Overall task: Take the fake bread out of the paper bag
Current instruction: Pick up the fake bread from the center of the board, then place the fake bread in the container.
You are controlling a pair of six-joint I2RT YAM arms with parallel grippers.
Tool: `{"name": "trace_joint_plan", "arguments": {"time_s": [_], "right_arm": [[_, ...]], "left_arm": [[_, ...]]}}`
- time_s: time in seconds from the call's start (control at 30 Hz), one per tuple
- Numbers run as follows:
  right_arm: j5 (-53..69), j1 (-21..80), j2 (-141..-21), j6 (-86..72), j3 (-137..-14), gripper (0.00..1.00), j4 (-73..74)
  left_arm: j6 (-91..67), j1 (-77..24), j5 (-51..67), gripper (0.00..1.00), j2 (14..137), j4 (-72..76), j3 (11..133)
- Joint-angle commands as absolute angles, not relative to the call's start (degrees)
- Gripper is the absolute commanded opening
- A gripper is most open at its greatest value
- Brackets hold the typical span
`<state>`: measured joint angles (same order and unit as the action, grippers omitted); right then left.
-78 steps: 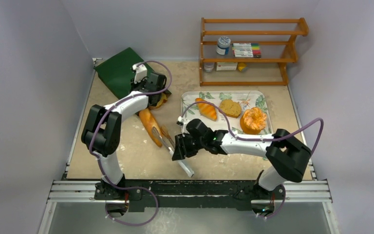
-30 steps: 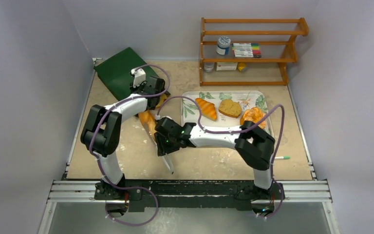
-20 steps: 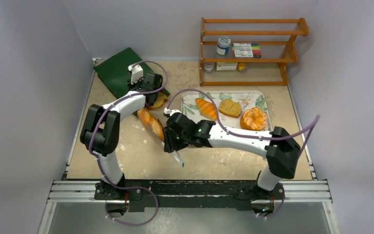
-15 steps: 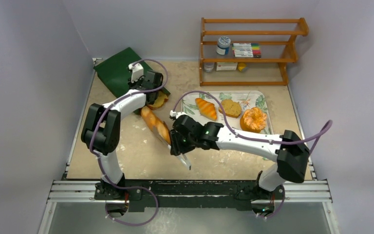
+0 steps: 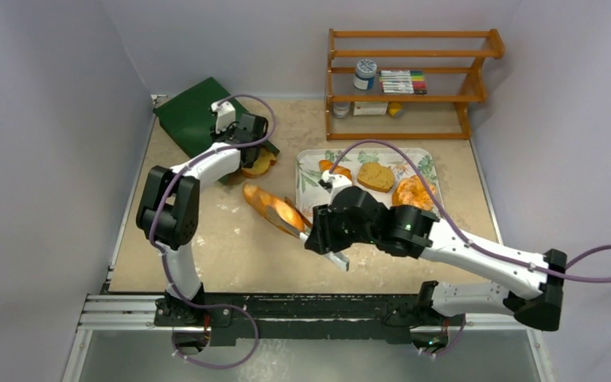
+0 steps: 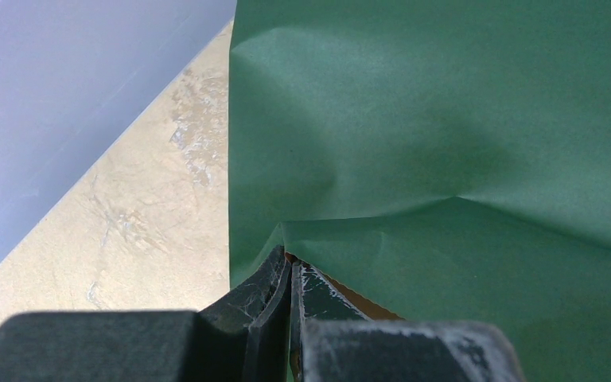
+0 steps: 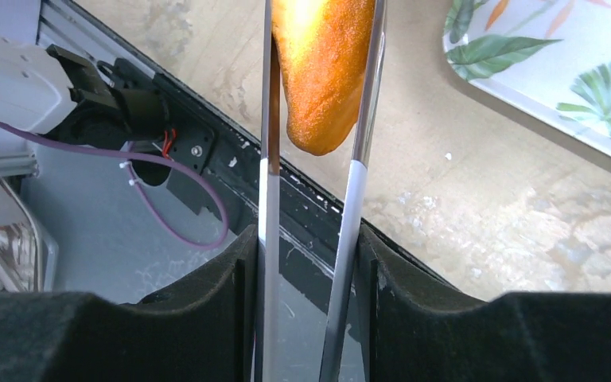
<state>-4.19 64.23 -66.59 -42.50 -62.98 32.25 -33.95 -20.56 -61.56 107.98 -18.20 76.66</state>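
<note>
The dark green paper bag lies at the back left, and a golden bread piece shows at its mouth. My left gripper is shut on the bag's edge; in the left wrist view its fingertips pinch the green paper, with brown lining beside them. My right gripper is shut on metal tongs, which clamp the baguette and hold it tilted between the bag and the tray. The baguette's end shows between the tong arms. A croissant, a tan bun and an orange pastry lie on the tray.
The leaf-patterned tray sits right of centre; its corner shows in the right wrist view. A wooden shelf with a jar and markers stands at the back right. The black rail runs along the near edge.
My right arm has swung right with the tongs, drawing the baguette away from the bag's mouth toward the tray. My left gripper stays shut on the bag's edge.
</note>
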Motion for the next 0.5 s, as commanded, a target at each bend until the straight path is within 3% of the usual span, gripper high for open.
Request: {"name": "trace_joint_plan", "arguments": {"time_s": [0.0, 0.47], "right_arm": [[-8.76, 64.53, -61.11, -45.17, -64.68, 0.11, 36.41], [-22.05, 64.53, -52.42, -52.98, -66.08, 0.10, 45.70]], "left_arm": [[-36.31, -19.95, -61.82, 0.00, 108.35, -17.33, 80.17], [-37.62, -19.78, -61.55, 0.00, 108.45, -18.66, 81.15]]}}
